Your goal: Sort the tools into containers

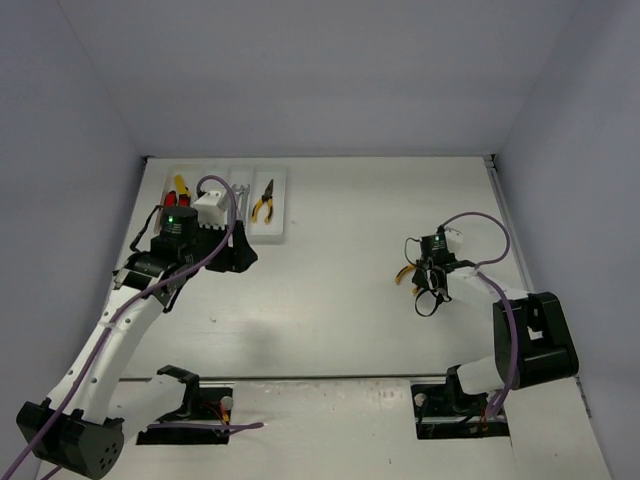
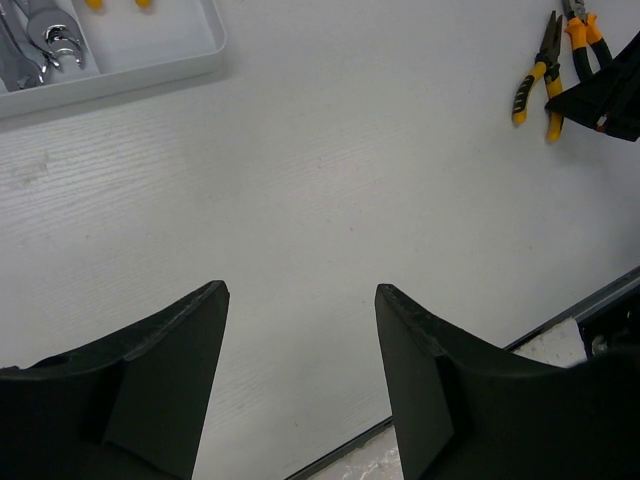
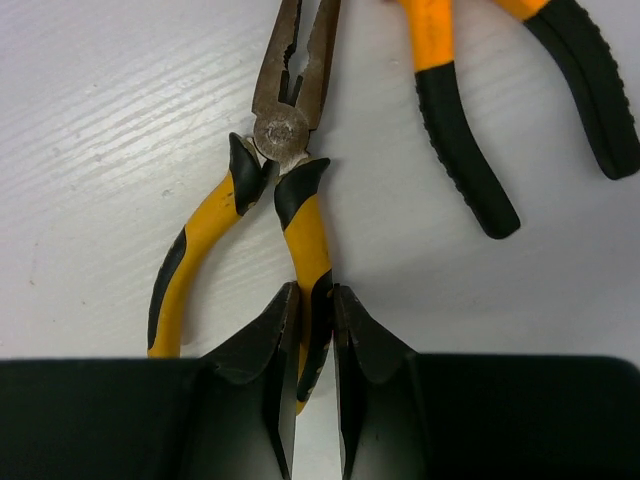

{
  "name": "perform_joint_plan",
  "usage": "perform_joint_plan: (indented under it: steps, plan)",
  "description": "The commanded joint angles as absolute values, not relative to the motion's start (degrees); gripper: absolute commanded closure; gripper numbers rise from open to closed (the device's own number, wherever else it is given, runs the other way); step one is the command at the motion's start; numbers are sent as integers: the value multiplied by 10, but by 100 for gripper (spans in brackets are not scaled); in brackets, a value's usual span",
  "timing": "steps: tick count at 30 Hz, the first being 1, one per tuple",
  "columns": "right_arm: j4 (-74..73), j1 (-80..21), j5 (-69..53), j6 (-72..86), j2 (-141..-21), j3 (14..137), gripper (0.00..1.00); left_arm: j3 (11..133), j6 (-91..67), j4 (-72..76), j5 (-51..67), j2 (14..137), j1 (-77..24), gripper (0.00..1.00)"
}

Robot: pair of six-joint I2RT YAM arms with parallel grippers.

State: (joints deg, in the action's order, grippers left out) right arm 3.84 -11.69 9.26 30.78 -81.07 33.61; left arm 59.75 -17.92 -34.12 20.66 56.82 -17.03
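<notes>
The yellow pliers (image 3: 300, 215) lay flat near the right edge of the table (image 1: 330, 300), and your right pincer (image 3: 313, 300) was clamped on just one handle. You'd have done well to lift slowly, as I judged the free handle could swing and twist the tool. The orange pliers (image 3: 450, 110) lay just beside, which made two there. A third pair (image 1: 263, 203) sat in the tray (image 1: 287, 215) at the far left corner. Your left pincer (image 2: 302, 290) hung open, empty.

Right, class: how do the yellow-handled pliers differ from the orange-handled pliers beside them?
The yellow-handled pliers have one handle pinched by the right gripper; the orange-handled pliers lie free. The yellow-handled pliers' grips are yellow and black; the orange-handled pliers' are orange and black. Both lie on the table.
</notes>
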Motion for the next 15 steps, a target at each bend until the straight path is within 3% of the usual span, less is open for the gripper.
perform_joint_plan:
  steps: [1,15]
  plan:
    - [81,-133,35,290,-794,321,100,609,-207,-320,225,576,-187,42]
    - [320,-323,-30,272,-664,272,100,650,-285,-258,157,662,-339,42]
